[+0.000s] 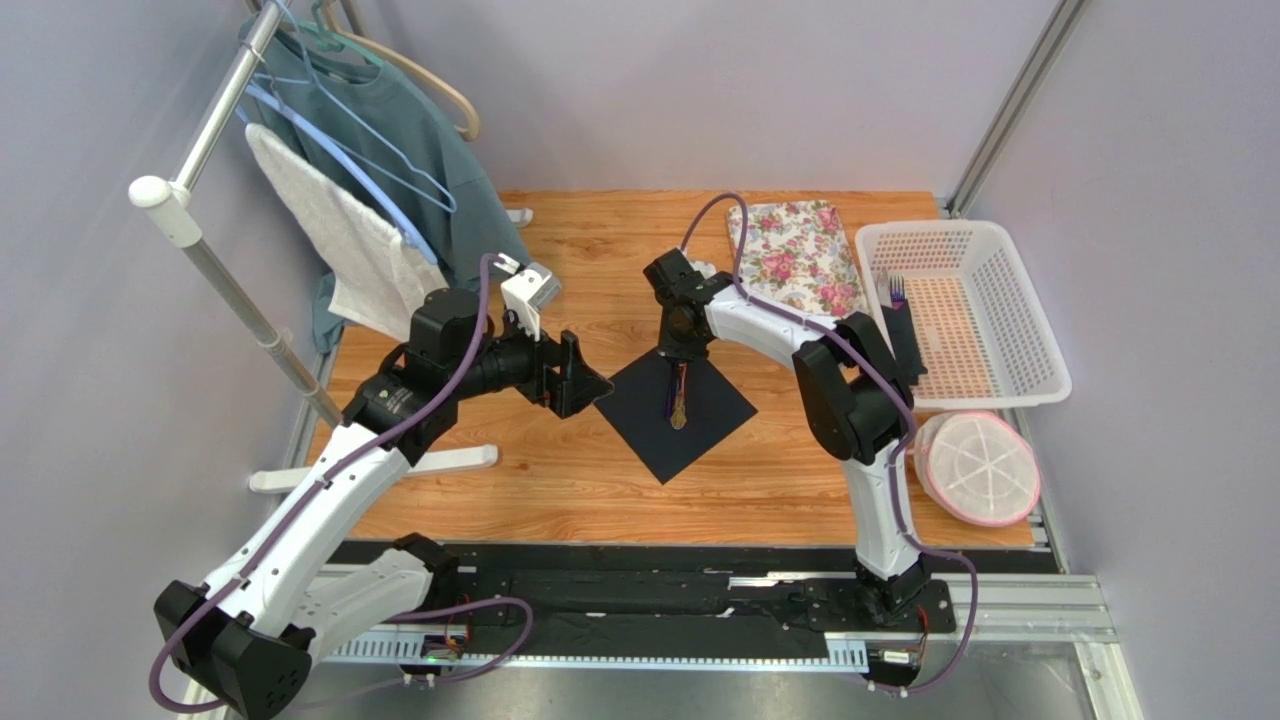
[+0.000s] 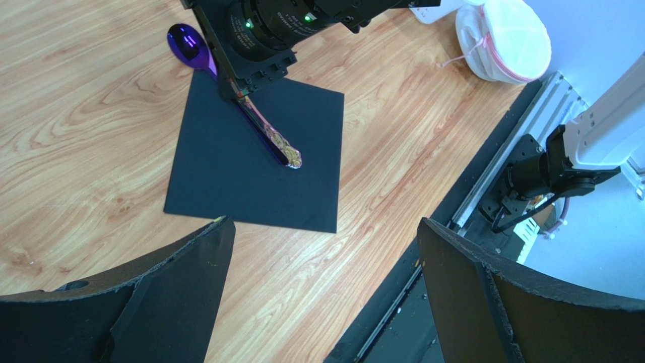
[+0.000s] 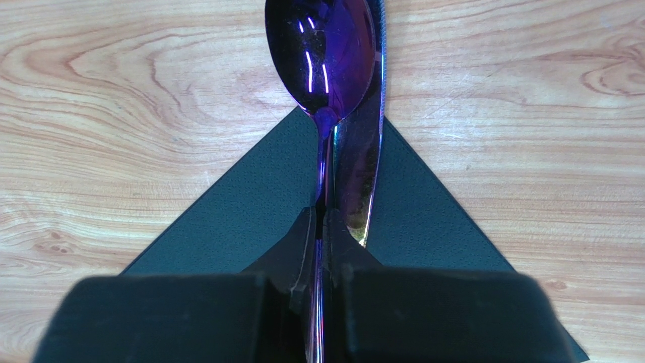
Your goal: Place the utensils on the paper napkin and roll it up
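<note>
Nearest the arm bases, a pink-rimmed round white container [image 1: 977, 465] sits well off to the right of the paper napkin [image 1: 676, 420]. The napkin, a black square, lies flat on the wooden table [image 1: 541, 495], turned so 1 corner points at the arms and the opposite corner points away. Just left of the napkin, the left gripper [image 1: 579, 375] hovers with its 2 fingers spread wide and nothing between them. Over the napkin's far half, the right gripper [image 1: 681, 360] points down, its jaws pinched tight on the handle of the purple spoon [image 3: 322, 53]. The spoon runs along the napkin's diagonal, handle over the black paper, bowl past the far corner above bare wood. A purple knife [image 3: 363, 159] lies right beside the spoon, its blade crossing the same far corner. Beyond the napkin to the right lies the floral mat [image 1: 793, 255]. Farther right of it, a white plastic basket [image 1: 984, 240] holds 1 more purple utensil [image 1: 897, 288] against its wall nearest the napkin. Far left of the napkin, a clothes rack [image 1: 150, 192] carries a teal shirt [image 1: 451, 165] and a white towel [image 1: 353, 240].
</note>
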Tool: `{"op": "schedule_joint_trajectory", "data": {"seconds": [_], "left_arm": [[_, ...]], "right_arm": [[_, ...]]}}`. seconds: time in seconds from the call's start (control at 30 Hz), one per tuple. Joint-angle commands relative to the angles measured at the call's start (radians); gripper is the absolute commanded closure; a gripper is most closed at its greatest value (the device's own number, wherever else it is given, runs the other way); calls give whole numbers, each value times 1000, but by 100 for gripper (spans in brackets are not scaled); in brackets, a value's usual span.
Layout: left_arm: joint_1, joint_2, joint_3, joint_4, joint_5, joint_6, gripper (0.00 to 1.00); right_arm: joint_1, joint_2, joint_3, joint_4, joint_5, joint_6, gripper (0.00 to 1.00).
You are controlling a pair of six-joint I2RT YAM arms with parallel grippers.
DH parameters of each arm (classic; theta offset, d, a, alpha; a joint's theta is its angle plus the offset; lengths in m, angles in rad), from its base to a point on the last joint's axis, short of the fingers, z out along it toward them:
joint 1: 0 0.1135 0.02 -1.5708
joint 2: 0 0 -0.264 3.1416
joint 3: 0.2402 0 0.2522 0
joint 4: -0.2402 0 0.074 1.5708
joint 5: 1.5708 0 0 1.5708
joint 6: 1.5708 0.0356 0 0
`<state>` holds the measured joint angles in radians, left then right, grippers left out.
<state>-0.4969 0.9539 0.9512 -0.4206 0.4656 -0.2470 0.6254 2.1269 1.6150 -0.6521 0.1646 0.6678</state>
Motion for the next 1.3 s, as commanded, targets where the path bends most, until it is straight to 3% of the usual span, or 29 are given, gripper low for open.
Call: {"op": "schedule_joint_trajectory", "data": {"seconds": [0.0, 0.33, 0.5, 0.8, 1.0, 1.2, 1.23, 1.27], "left_arm": [[-2, -4, -2, 46, 11, 0, 1], [-2, -1, -5, 51, 10, 3, 1], [-2, -3, -5, 45, 7, 9, 1], [-2, 11, 6, 43, 15, 29, 1], [-3, 69, 72, -78, 83, 218, 1], [-64, 53, 52, -153, 139, 540, 1], [-86, 40, 37, -147, 140, 607, 1], [-98, 37, 20, -141, 143, 639, 2]], "right_arm": [[7, -1, 16, 12, 27, 12, 96], [7, 1, 11, -1, 29, 23, 91], [7, -4, 8, -14, 29, 26, 81], [7, -30, 20, -37, -2, 9, 79], [-6, -94, 62, -49, -105, -91, 79], [-81, -226, -16, -17, -324, -214, 78], [-95, -261, -39, -6, -361, -223, 76], [-111, -274, -75, 3, -434, -240, 68]]}}
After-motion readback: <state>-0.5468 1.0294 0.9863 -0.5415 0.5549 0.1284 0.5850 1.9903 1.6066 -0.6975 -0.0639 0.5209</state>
